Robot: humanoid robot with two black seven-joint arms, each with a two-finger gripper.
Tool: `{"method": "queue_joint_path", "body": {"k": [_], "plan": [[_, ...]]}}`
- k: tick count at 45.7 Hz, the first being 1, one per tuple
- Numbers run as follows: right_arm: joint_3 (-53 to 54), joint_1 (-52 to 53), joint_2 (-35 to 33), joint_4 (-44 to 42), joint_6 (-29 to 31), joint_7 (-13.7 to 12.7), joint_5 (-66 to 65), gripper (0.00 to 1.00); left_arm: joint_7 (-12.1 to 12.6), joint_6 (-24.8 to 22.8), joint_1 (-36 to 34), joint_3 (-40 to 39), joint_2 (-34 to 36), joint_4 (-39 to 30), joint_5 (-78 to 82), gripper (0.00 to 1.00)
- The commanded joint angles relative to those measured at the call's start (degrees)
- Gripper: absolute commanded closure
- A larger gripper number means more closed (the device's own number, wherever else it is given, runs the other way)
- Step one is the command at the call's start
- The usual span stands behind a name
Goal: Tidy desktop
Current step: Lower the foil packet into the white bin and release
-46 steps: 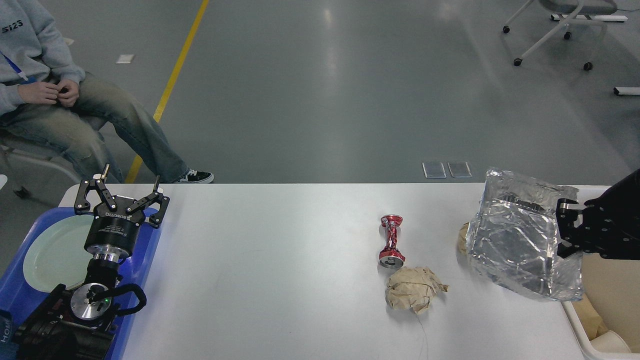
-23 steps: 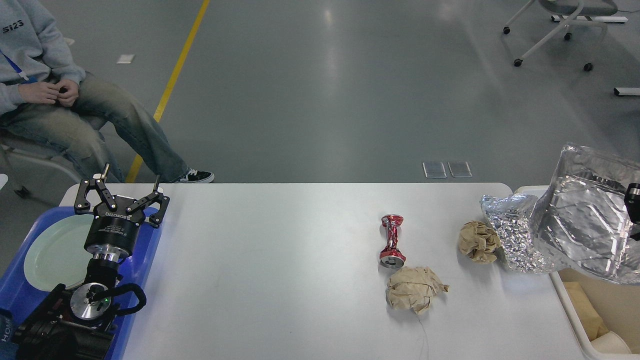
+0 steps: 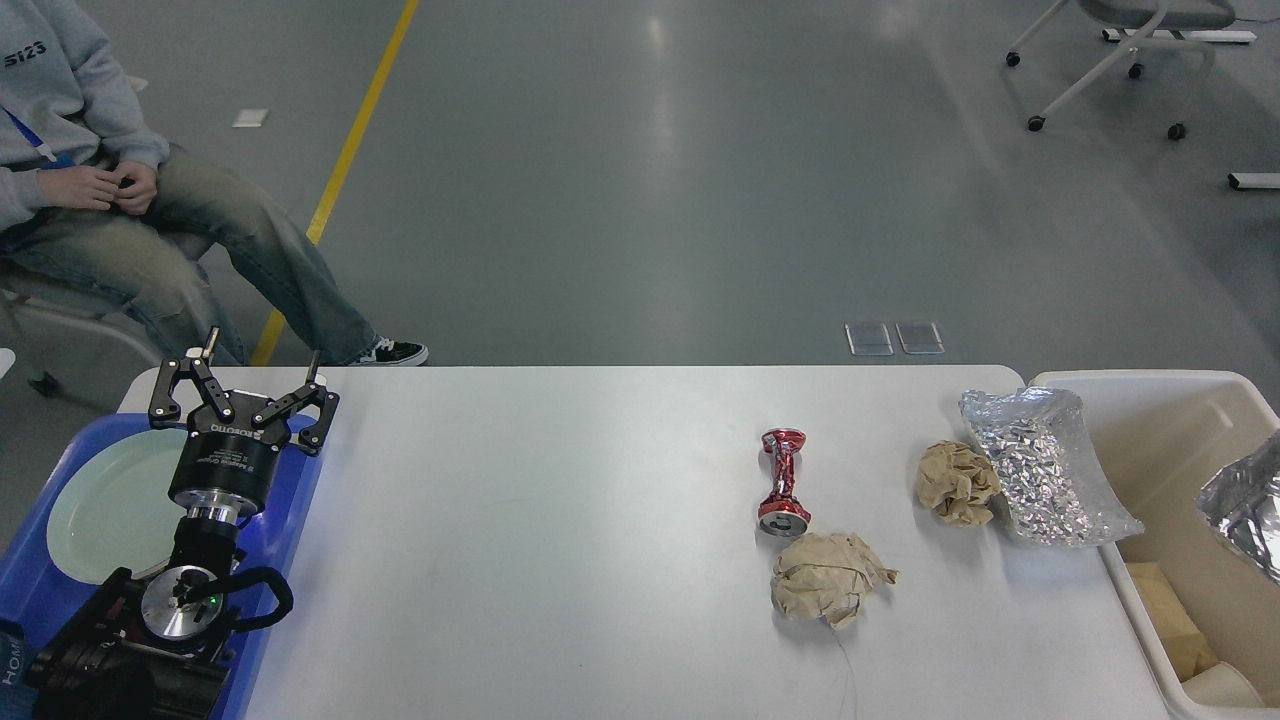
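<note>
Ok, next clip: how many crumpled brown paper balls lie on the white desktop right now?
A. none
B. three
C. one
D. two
D: one crumpled brown paper ball lies just below the crushed red can, and a second paper ball sits beside the crinkled foil bag, both on the desktop.

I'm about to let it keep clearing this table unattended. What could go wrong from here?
The silver foil bag overhangs the desktop edge beside the beige bin; a nudge might drop it between them. The crushed red can lies on its side and may roll when gripped.
</note>
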Motion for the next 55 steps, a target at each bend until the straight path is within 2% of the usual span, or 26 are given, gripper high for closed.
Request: {"method": "queue_joint_path", "body": {"k": [1, 10, 14, 18, 21, 25, 30, 31, 32, 34, 35, 47, 52, 54, 55], "plan": [[10.7, -15.7, 5.3, -11.6, -4.3, 0.0, 0.0, 1.00, 0.0, 0.0, 0.0, 0.0, 0.0, 0.0, 0.0, 0.04], [18.3, -34.5, 19.7, -34.7, -10.9, -0.2, 1.0, 1.00, 0.0, 0.0, 0.0, 0.0, 0.0, 0.0, 0.0, 0.04], [19.7, -39.7, 24.7, -41.1, -14.3, -0.3, 1.0, 1.00, 0.0, 0.0, 0.0, 0.0, 0.0, 0.0, 0.0, 0.04], [20.2, -42.2, 27.7, -43.0, -19.6, -1.2, 1.0, 1.00, 0.0, 0.0, 0.0, 0.0, -0.1, 0.0, 0.0, 0.04], [20.2, -43.1, 28.7, -43.0, -24.0, -3.8, 1.0, 1.00, 0.0, 0.0, 0.0, 0.0, 0.0, 0.0, 0.0, 0.04], [20.1, -43.9, 29.5, -43.0, -26.0, -5.2, 1.0, 1.00, 0.0, 0.0, 0.0, 0.0, 0.0, 0.0, 0.0, 0.04], [20.1, -45.4, 29.6, -42.9, -26.5, -5.3, 1.0, 1.00, 0.0, 0.0, 0.0, 0.0, 0.0, 0.0, 0.0, 0.04], [19.8, -45.6, 29.6, -42.8, -26.6, -5.3, 1.0, 0.95, 0.0, 0.0, 0.0, 0.0, 0.0, 0.0, 0.0, 0.04], [19.7, -45.7, 29.3, -42.7, -26.8, -5.2, 1.0, 0.70, 0.0, 0.0, 0.0, 0.0, 0.0, 0.0, 0.0, 0.04], [19.6, -45.5, 29.1, -42.6, -27.4, -5.1, 1.0, 0.13, 0.0, 0.0, 0.0, 0.0, -0.1, 0.0, 0.0, 0.04], [19.7, -45.2, 29.1, -42.6, -27.9, -5.1, 1.0, 0.00, 0.0, 0.0, 0.0, 0.0, 0.0, 0.0, 0.0, 0.04], [20.0, -45.0, 29.4, -40.9, -28.6, -4.9, 1.0, 0.00, 0.0, 0.0, 0.0, 0.0, 0.0, 0.0, 0.0, 0.04], [20.0, -41.9, 27.8, -36.0, -28.1, -4.8, 0.5, 0.00, 0.0, 0.0, 0.0, 0.0, 0.0, 0.0, 0.0, 0.04], [20.1, -39.1, 25.6, -32.9, -27.8, -4.8, 0.0, 0.00, 0.0, 0.0, 0.0, 0.0, -0.1, 0.0, 0.0, 0.04], [19.8, -35.6, 22.4, -27.7, -26.9, -4.8, -0.4, 0.00, 0.0, 0.0, 0.0, 0.0, -0.1, 0.0, 0.0, 0.04]]}}
